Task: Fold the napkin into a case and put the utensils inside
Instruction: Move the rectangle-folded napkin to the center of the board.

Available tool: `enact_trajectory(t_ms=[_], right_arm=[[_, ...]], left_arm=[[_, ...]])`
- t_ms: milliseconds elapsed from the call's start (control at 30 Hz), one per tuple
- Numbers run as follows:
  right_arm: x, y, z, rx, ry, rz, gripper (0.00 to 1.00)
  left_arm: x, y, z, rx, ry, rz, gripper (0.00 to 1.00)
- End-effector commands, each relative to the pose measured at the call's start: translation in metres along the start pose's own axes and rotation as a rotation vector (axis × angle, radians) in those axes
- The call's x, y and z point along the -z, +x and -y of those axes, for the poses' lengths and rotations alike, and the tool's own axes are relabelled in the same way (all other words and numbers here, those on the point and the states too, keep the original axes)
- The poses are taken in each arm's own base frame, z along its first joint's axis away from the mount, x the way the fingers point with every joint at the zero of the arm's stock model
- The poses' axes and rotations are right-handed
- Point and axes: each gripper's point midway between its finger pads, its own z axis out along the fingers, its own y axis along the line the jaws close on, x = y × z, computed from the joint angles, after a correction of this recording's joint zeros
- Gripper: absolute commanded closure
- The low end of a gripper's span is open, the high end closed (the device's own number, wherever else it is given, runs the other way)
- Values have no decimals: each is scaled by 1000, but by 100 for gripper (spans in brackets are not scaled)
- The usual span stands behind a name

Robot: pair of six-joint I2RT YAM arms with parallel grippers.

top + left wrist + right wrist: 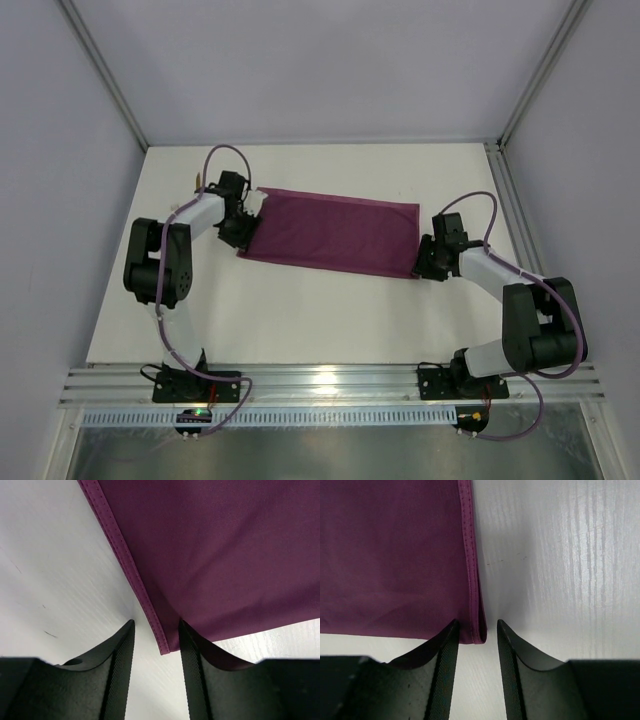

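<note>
The magenta-purple napkin (335, 232) lies flat on the white table as a long rectangle, apparently doubled over. My left gripper (243, 238) is open at its near left corner. In the left wrist view the hemmed corner of the napkin (225, 555) lies between the fingers of the left gripper (156, 625). My right gripper (420, 262) is open at the near right corner. In the right wrist view the doubled corner of the napkin (390, 555) sits between the fingers of the right gripper (476, 623). The fork and knife are mostly hidden behind my left arm.
The white table (320, 320) is enclosed by pale walls with metal frame posts at the back corners. A metal rail (330, 380) runs along the near edge by the arm bases.
</note>
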Motion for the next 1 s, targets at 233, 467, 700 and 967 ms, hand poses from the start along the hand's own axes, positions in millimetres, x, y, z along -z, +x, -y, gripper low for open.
enact_trajectory(t_ms=[233, 467, 700, 967], right_arm=[[-1, 9, -9, -5, -65, -24, 94], [11, 30, -1, -2, -45, -69, 96], [26, 59, -8, -24, -51, -100, 96], [59, 96, -14, -3, -18, -124, 86]], left_arm=[[-12, 17, 14, 21, 80, -45, 95], [-1, 73, 23, -43, 85, -129, 100], [25, 127, 34, -134, 105, -222, 100], [71, 171, 54, -166, 155, -262, 90]])
